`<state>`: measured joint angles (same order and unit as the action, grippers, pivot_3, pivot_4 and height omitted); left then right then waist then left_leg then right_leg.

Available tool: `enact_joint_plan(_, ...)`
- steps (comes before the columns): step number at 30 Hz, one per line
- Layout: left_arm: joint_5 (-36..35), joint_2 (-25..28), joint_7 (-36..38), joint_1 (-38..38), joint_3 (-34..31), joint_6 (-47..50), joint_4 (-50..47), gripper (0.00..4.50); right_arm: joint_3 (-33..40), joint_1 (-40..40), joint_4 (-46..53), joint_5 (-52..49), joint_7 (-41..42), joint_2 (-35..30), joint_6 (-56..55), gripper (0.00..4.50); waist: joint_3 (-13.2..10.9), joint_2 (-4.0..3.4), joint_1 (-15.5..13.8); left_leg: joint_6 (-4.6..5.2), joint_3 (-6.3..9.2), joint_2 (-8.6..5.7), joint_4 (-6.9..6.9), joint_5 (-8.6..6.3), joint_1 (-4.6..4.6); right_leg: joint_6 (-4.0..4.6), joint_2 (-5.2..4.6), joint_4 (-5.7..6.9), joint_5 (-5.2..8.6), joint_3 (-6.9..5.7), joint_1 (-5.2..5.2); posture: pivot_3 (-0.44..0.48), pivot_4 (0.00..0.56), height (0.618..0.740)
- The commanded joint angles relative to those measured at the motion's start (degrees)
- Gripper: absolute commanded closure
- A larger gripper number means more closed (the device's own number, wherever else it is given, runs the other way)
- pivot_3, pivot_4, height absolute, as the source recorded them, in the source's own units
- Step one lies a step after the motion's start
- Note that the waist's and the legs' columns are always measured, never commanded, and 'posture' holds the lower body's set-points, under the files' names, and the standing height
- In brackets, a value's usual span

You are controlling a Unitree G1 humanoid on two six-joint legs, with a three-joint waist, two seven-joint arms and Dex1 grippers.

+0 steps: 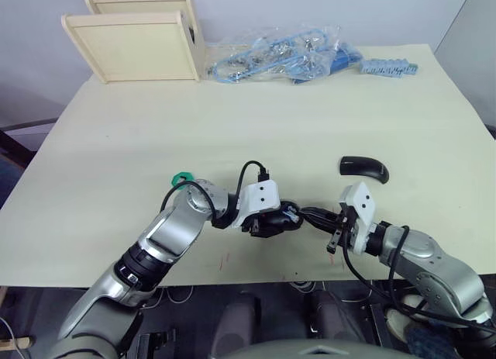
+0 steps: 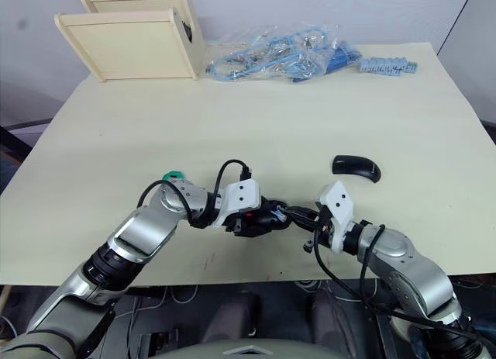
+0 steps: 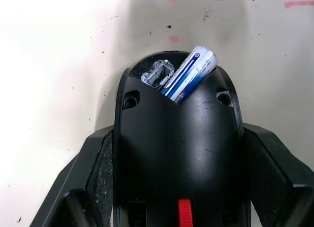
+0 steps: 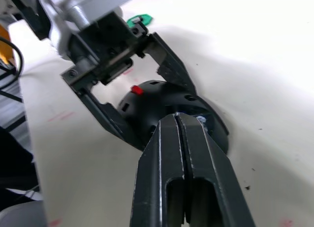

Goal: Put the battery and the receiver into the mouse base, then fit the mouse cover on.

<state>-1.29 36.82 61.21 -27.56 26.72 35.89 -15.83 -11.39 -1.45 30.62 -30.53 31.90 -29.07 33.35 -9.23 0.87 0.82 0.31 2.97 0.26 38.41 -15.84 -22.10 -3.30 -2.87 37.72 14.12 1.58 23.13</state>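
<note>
Meanwhile, the left gripper (image 3: 179,188) clamps the mouse base (image 3: 179,153), where the battery (image 3: 189,72) sits tilted, seemingly half-seated. The right gripper (image 4: 179,120), fingers pressed together, nears it; a skewed push could jam it. The mouse cover (image 1: 363,168) waits rightward.

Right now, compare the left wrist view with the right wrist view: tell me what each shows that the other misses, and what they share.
Left wrist view alone: the battery lying tilted in its slot, one end sticking up past the rim, with the silvery receiver beside it.

Right wrist view alone: the right end effector, fingers pressed together, tips near the mouse base, plus a green disc on the table behind.

Shared: the mouse base, red part showing, clamped between the left end effector fingers on the pale table.
</note>
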Motion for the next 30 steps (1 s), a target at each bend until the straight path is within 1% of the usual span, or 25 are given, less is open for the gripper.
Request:
enact_joint_plan(1,-0.01,0.31,0.63,1.22,1.75,0.66,-0.87,1.55,-0.59,-0.07,0.14,1.31,1.07,0.87,-2.53,4.44,0.0,0.0,0.0,0.0,0.0,0.0,0.0,0.0,0.0,0.0,0.0,0.0,0.0,0.0,0.0,0.0,0.15,0.74)
enact_joint_plan(5,0.11,0.11,0.66,0.75,1.92,0.67,-0.26,1.55,-2.1,-0.46,-2.41,3.59,2.0,2.01,-4.27,4.44,0.0,0.0,0.0,0.0,0.02,0.0,0.0,0.0,0.01,0.01,0.0,0.01,0.0,0.0,0.0,0.0,0.15,0.74)
enact_joint_plan(15,0.23,-0.22,0.94,-0.45,1.88,-0.03,2.02,1.55,-3.06,0.65,-5.82,7.08,3.88,4.22,-7.85,4.44,0.0,0.0,-0.05,0.0,-0.01,0.0,0.0,0.0,0.02,0.01,0.0,0.04,0.0,0.0,0.0,0.0,0.15,0.74)
enact_joint_plan(23,0.31,0.01,0.84,0.23,1.81,0.3,1.01,1.55,-7.26,2.82,-11.58,13.29,4.57,4.61,-11.57,4.44,0.02,0.0,-0.01,0.0,-0.05,0.0,-0.01,0.0,0.11,0.02,0.0,0.06,0.01,0.02,-0.05,0.0,0.15,0.74)
enact_joint_plan(26,0.32,0.1,0.65,0.65,1.89,0.71,0.2,1.55,-9.34,2.76,-15.14,15.81,3.76,4.93,-10.47,4.44,0.08,0.02,0.05,0.0,-0.07,0.01,-0.03,0.0,0.28,0.05,0.01,0.04,0.03,0.02,-0.21,0.0,0.15,0.74)
enact_joint_plan(30,0.31,0.14,0.49,0.78,1.94,1.01,-0.15,1.55,-10.31,2.02,-17.07,17.05,3.47,5.09,-7.7,4.44,0.29,0.04,0.15,0.0,-0.04,0.04,-0.05,0.0,0.43,0.1,0.05,0.01,0.06,0.0,-0.39,0.0,0.15,0.74)
